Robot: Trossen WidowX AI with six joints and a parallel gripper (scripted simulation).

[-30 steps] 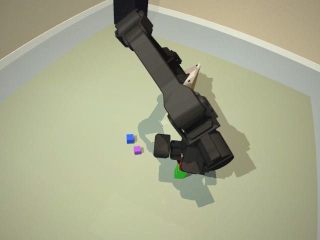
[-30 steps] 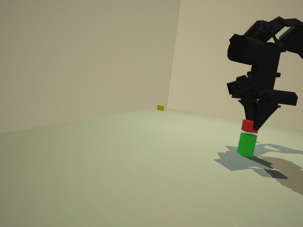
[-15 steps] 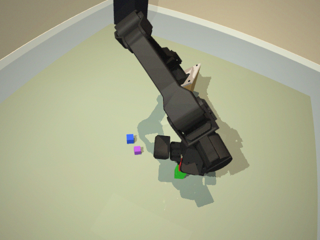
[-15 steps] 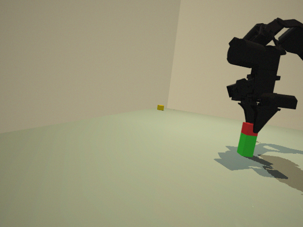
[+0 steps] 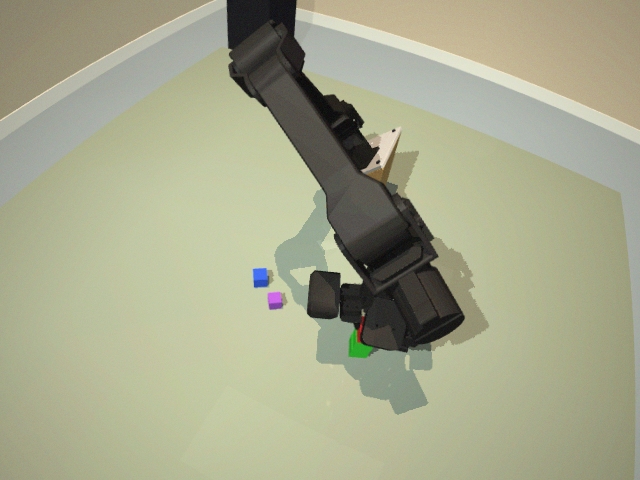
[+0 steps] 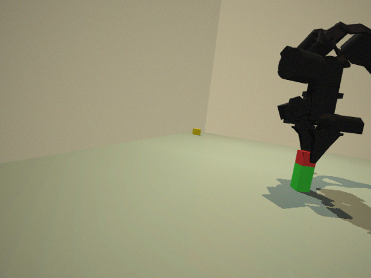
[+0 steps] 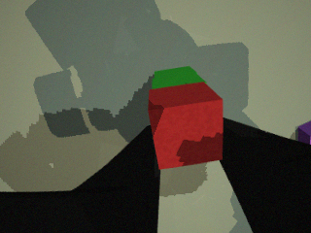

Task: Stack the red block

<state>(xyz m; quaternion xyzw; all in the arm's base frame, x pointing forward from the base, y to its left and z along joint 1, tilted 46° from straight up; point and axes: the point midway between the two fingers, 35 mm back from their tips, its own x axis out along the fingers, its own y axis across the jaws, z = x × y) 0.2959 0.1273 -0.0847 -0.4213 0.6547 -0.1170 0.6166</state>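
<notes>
The red block [image 6: 304, 157] is clamped between the fingers of the gripper [image 6: 310, 158], which is closed on it only as far as the block's width allows. In the exterior view the red block is seen directly on top of the green tower [image 6: 302, 176], its underside meeting the tower's top face with no gap visible — the two read as one upright column on the table [image 6: 149, 194]. In the wrist view the red block [image 7: 187, 124] is framed by the dark fingers on either side, and a strip of the green tower [image 7: 177, 77] is shown just beyond its far edge.

From above, most of the stack is hidden by the arm; only a red sliver and part of the green tower [image 5: 359, 347] are visible. A blue cube [image 5: 260, 276] and a purple cube [image 5: 275, 300] are set near each other — well apart from the tower. A small yellow cube [image 6: 196, 131] is seen far off by the wall corner.
</notes>
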